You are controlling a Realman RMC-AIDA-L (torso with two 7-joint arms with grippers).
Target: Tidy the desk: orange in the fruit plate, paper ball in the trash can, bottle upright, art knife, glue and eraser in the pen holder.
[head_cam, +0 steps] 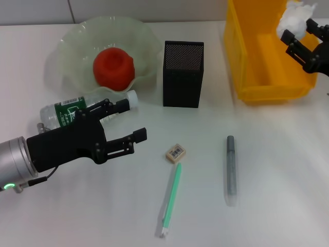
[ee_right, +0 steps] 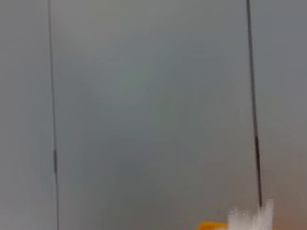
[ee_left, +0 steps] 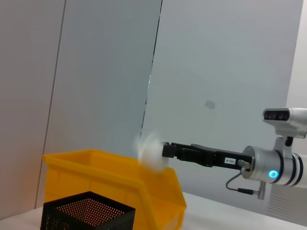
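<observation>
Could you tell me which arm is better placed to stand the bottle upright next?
Likely the left: the left gripper hangs open beside the lying bottle, while the right gripper is letting go of the paper ball over the trash can.

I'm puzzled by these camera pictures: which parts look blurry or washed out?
Right wrist view: soft throughout, mostly grey wall. Left wrist view: the paper ball is smeared at the right pincer. Head view: sharp, though the table looks bright with faint shadows.

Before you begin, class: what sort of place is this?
Probably a desk set up for a tidying exercise: a white table with a mesh pen holder, an eraser and a yellow trash can.
</observation>
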